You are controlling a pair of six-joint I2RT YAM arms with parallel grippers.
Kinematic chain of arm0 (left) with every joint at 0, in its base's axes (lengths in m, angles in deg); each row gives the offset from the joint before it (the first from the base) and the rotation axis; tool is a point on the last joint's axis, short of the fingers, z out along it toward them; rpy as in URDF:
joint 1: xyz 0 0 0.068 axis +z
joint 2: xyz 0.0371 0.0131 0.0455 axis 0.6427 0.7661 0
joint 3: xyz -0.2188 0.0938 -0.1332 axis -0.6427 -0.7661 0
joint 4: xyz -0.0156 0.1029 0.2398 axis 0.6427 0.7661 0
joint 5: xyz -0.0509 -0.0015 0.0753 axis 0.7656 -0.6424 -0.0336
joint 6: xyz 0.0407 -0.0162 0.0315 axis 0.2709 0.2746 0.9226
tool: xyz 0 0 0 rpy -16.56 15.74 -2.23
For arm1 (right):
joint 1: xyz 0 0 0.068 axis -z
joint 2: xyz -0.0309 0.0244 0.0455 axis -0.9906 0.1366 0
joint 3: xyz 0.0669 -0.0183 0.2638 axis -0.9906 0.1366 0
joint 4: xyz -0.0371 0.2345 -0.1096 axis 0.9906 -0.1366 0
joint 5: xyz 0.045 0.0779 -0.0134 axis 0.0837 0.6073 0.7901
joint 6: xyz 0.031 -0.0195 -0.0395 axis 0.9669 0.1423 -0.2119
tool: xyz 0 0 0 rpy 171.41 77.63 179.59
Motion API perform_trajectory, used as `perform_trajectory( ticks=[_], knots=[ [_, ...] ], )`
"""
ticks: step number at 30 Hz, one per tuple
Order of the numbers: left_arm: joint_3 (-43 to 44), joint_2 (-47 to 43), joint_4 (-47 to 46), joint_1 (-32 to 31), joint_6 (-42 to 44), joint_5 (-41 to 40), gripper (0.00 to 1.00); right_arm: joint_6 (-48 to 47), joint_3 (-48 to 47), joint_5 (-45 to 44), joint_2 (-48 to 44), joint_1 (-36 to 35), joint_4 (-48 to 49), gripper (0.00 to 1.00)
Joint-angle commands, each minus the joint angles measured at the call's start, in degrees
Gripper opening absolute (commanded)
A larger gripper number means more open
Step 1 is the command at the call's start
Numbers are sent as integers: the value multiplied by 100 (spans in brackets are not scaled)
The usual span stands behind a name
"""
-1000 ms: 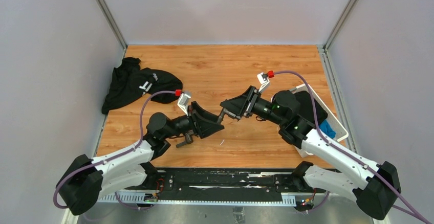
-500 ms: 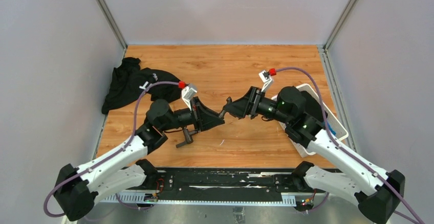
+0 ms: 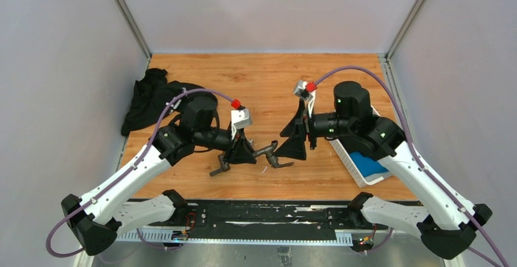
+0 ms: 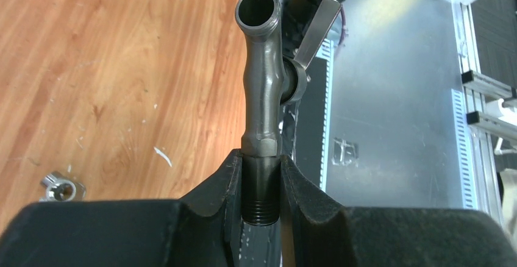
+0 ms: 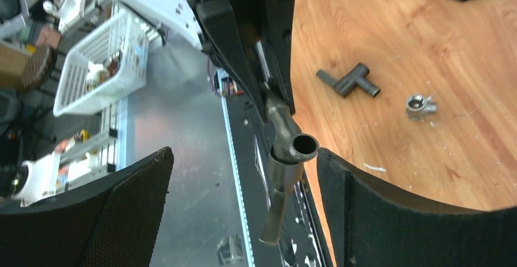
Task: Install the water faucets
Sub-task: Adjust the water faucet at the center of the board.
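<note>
Faucet (image 4: 262,90) in left gripper (image 4: 261,188) above tabletop (image 4: 110,66)

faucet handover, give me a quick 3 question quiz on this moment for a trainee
1. True or false: the right gripper is clamped on the faucet.
2. Which part of the faucet does the left gripper hold? A) threaded stub B) lever handle C) open mouth
3. In the right wrist view, how many loose pieces lie on the table?

Key:
1. False. Its jaws stand open on either side of the faucet's mouth.
2. A.
3. Two: a T-shaped piece and a small silver fitting.
</note>
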Motion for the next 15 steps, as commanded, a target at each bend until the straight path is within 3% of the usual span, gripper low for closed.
perform_trajectory(
  ticks=[1,10,15],
  knots=[
    [341,-48,764,20,530,332,0,-683,65,635,246,-7,-642,86],
    [395,-10,751,25,481,342,0,387,1014,587,305,-368,1079,86],
    [384,-25,743,25,471,291,0,857,1397,379,285,-554,1829,75]
  ],
)
